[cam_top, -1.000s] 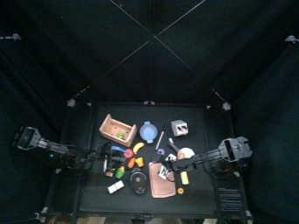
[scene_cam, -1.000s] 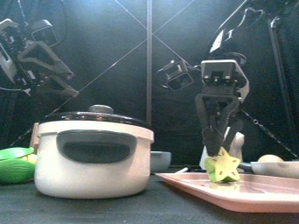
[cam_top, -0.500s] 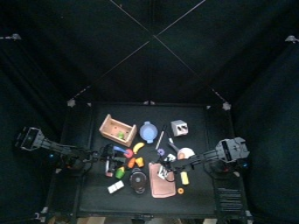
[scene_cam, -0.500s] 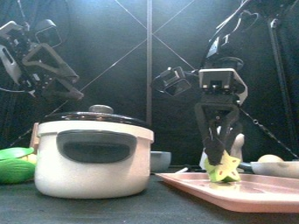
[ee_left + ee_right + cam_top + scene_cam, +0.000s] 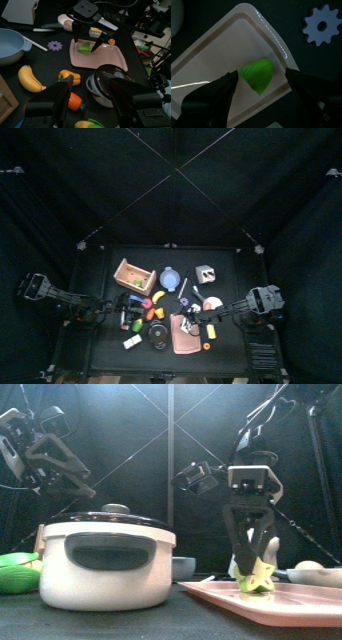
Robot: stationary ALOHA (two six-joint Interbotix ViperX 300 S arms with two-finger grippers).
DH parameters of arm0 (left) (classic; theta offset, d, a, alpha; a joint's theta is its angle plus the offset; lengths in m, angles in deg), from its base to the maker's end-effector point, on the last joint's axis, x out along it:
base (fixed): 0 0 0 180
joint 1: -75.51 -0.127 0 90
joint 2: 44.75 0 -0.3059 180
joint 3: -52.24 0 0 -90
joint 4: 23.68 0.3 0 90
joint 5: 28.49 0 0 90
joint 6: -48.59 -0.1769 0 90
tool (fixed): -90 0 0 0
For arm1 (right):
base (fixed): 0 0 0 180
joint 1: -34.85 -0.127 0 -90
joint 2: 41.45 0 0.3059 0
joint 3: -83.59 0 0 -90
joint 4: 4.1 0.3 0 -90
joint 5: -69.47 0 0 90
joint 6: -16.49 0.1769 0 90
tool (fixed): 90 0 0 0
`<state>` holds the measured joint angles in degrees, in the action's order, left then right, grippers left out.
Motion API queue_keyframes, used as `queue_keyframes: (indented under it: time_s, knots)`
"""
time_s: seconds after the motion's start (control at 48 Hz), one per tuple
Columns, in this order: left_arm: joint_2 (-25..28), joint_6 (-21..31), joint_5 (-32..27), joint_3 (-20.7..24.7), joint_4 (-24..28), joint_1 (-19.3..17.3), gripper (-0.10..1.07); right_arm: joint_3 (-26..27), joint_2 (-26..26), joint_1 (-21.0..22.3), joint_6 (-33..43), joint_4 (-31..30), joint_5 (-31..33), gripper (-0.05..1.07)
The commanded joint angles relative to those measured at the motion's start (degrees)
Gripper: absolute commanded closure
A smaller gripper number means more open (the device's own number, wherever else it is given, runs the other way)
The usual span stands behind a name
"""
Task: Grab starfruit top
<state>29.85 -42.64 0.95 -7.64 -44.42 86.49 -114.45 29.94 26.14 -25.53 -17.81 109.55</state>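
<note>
Here, top view: table crowded w/ small items; pink tray near the front edge, right of centre. Right gripper reaches in over the tray; left arm reaches in from the left edge. Starfruit too small to pick out from this height.

Front view: right gripper hangs straight down over the starfruit, jaws spread, tips flanking the fruit's top. The fruit sits on the tray, toward its left end. White pot w/ dark lid stands at the front left and hides whatever lies behind it. Contact betw. tips and fruit can't be settled here.

Left wrist view: left gripper jaws spread, nothing betw. them; pot lid partly masked by them. Beyond, the right gripper stands on the tray over the green fruit. Banana whole, blue bowl cut off in part.

Right wrist view: starfruit lies near the tray's long rim, betw. the wide-spread jaws, one each side. Purple gear lies off the tray.

Progress (est.): approach and alignment done; closing on the fruit's top and lifting remain.
</note>
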Motion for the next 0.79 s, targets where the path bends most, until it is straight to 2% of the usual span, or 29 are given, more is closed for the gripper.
queue_keyframes:
  time_s: [0.0, 0.229, 0.333, 0.667, 0.771]
  knots:
    - [0.00, -0.09, 0.53, 0.70, 0.09, 0.09, 0.11, 1.23, 0.88, -0.09, -0.09, 0.09, -0.35, -0.01]
    - [0.00, -0.09, 0.53, 0.70, 0.00, 0.00, 0.11, 1.23, 0.62, -0.18, 0.00, -0.09, -0.62, 0.00]
    - [0.09, 0.00, 0.53, 0.70, 0.00, 0.00, 0.11, 1.23, 0.44, -0.09, -0.09, -0.18, -0.70, 0.03]
    - [0.00, 0.00, 0.53, 0.62, 0.00, 0.09, 0.11, 1.49, 0.70, -0.18, -0.09, -0.18, -0.44, 0.29]
    - [0.09, 0.00, 0.53, 0.62, 0.00, 0.09, 0.11, 2.02, 1.32, -0.53, -0.18, -0.26, 0.18, 0.34]
